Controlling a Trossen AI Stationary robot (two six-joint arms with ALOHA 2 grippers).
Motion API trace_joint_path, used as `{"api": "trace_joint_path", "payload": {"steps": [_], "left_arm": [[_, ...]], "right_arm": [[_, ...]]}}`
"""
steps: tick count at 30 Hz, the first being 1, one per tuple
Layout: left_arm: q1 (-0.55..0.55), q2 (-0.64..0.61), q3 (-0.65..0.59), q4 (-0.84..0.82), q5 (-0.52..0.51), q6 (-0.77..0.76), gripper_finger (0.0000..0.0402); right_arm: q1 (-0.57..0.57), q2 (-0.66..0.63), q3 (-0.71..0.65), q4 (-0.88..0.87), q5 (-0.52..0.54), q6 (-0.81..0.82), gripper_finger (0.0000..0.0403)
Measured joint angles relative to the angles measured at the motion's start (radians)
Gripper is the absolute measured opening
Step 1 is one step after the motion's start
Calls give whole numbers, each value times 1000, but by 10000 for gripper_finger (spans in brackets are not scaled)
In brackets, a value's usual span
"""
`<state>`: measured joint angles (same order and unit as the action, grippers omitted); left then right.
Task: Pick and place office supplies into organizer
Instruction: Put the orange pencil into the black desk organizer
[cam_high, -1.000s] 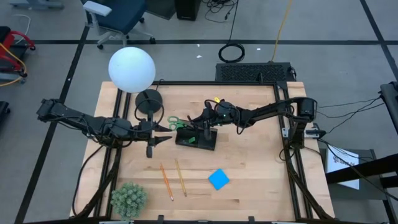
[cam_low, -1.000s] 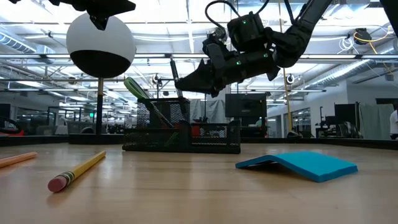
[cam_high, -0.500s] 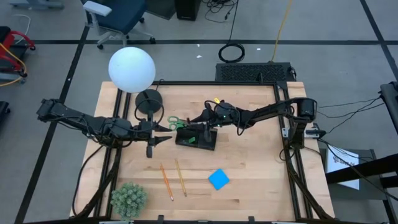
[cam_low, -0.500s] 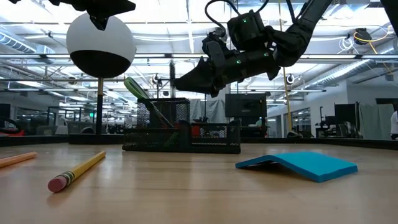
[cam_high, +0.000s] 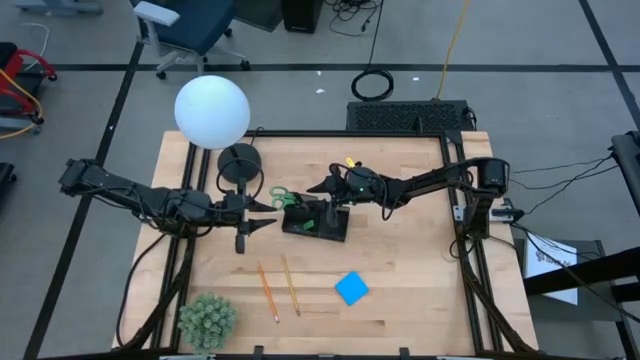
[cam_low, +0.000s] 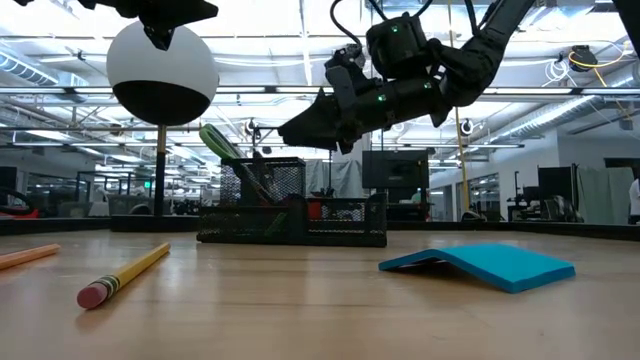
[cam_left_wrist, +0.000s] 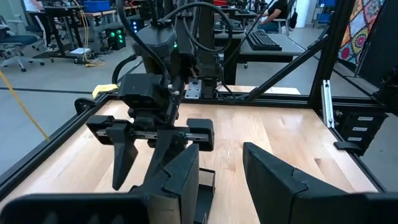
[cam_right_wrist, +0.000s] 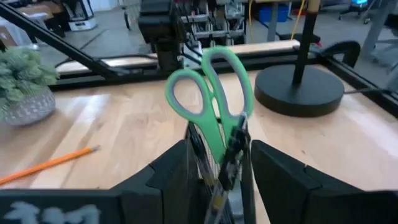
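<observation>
The black mesh organizer (cam_high: 316, 222) (cam_low: 300, 215) stands mid-table. Green-handled scissors (cam_high: 283, 195) (cam_right_wrist: 214, 93) stand blades-down in its taller section, handles leaning toward the table's left, with dark pens (cam_right_wrist: 198, 155) beside them. My right gripper (cam_high: 316, 190) (cam_low: 290, 128) hovers open just above that section, its fingers (cam_right_wrist: 174, 168) on either side of the scissors and touching nothing. My left gripper (cam_high: 268, 213) (cam_left_wrist: 221, 171) waits open left of the organizer. Two pencils (cam_high: 280, 288) (cam_low: 125, 275) and a blue pad (cam_high: 351, 288) (cam_low: 480, 265) lie flat near the table's near edge.
A white globe lamp (cam_high: 212, 112) on a round black base (cam_high: 239, 162) stands at the far left, close to my left gripper. A spiky green plant ball (cam_high: 207, 320) sits at the near left corner. Bare wood lies right of the organizer.
My right gripper has opened above the organizer without moving away. A thin dark pen that stood upright at its fingertips in the low view has dropped out of sight into the taller section.
</observation>
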<state>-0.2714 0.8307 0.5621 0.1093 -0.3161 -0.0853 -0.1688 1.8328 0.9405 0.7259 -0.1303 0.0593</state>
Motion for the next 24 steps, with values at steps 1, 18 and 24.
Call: {"api": "trace_joint_path", "payload": {"steps": [1, 18, 24], "left_arm": [[0, 0, 0, 0, 0, 0, 131], [0, 0, 0, -40, 115, 24, 131], [4, -1, 0, -98, 178, 61, 131]], "right_arm": [[2, 0, 0, 9, 0, 0, 166], [40, -77, 0, 16, -5, -46, 161], [67, -145, 0, -80, -5, -46, 162]]}}
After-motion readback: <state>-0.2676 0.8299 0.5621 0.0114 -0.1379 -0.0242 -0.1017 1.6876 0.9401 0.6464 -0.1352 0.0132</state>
